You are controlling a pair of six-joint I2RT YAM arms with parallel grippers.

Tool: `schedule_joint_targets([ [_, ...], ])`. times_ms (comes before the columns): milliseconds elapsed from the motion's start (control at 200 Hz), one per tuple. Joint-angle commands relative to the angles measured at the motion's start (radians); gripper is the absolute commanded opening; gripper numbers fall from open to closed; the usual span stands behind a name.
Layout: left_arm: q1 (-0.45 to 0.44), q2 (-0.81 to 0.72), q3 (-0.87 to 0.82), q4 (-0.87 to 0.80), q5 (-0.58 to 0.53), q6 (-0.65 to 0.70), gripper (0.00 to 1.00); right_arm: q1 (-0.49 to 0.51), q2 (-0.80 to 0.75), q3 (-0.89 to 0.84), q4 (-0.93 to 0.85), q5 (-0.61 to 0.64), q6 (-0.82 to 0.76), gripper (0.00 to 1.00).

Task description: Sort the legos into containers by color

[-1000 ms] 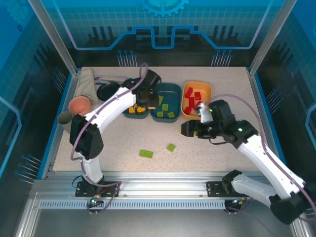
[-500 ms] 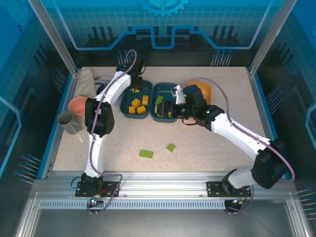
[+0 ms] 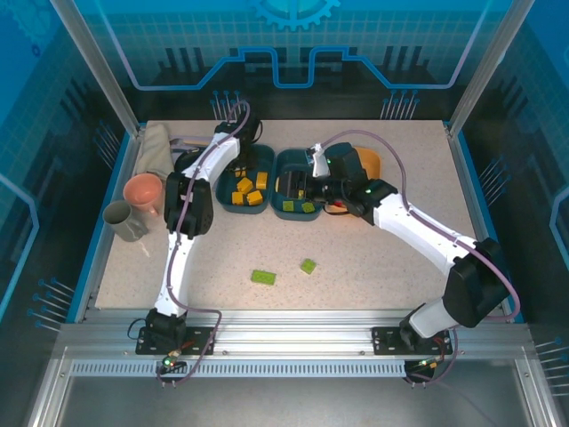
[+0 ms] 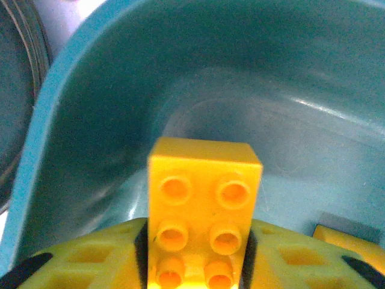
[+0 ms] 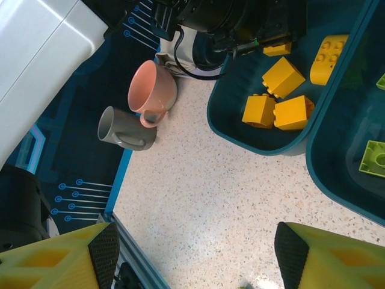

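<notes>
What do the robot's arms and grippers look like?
Both the left arm and right arm have white shells between black joints, and a thin purplish cable loops along each. A small green light glows on the right arm. The left fingers and right fingers are yellow with moulded recesses and black patches.

The table [image 3: 373, 267] is beige with fine dark speckles. The left bin [image 3: 228, 203] and middle bin [image 3: 293, 217] are dark teal, the right bin [image 3: 375, 165] orange-yellow. The left gripper [image 4: 201, 280] has yellow fingers [image 4: 78, 265] with black pads, and the brick [image 4: 203, 205] in it is yellow-orange. A loose brick [image 3: 262, 277] toward the table's near edge is light green. The pink cup [image 3: 142, 189] and grey cup [image 3: 124, 221] are plain.
</notes>
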Motion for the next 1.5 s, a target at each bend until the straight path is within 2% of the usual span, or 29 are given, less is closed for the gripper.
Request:
schedule_joint_targets([
  [0, 0.000, -0.003, 0.008, -0.032, 0.005, 0.009, 0.50, -0.009, 0.020, 0.038, -0.041, -0.016, -0.011, 0.72],
  [190, -0.014, -0.057, 0.011, -0.049, 0.012, 0.001, 0.59, -0.006, 0.005, 0.054, -0.161, 0.037, -0.080, 0.72],
  [400, -0.050, -0.248, -0.034, -0.039, 0.030, -0.060, 0.67, 0.062, -0.041, 0.061, -0.413, 0.232, -0.274, 0.71],
  [575, -0.067, -0.546, -0.337, 0.084, 0.180, -0.191, 0.72, 0.175, -0.058, 0.004, -0.563, 0.365, -0.369, 0.72],
  [760, -0.112, -0.929, -0.773, 0.149, 0.225, -0.337, 0.75, 0.341, -0.030, -0.032, -0.539, 0.352, -0.497, 0.77],
  [910, -0.155, -1.242, -1.083, 0.088, 0.204, -0.460, 0.76, 0.425, 0.100, 0.016, -0.514, 0.260, -0.596, 0.80],
  [1065, -0.159, -1.532, -1.280, -0.041, 0.177, -0.533, 0.76, 0.472, 0.285, 0.140, -0.576, 0.269, -0.664, 0.82],
  [1295, -0.160, -1.832, -1.381, -0.188, 0.156, -0.634, 0.76, 0.492, 0.484, 0.312, -0.675, 0.325, -0.696, 0.84],
  [1495, -0.160, -1.931, -1.394, -0.259, 0.147, -0.681, 0.76, 0.515, 0.590, 0.402, -0.745, 0.371, -0.707, 0.81],
])
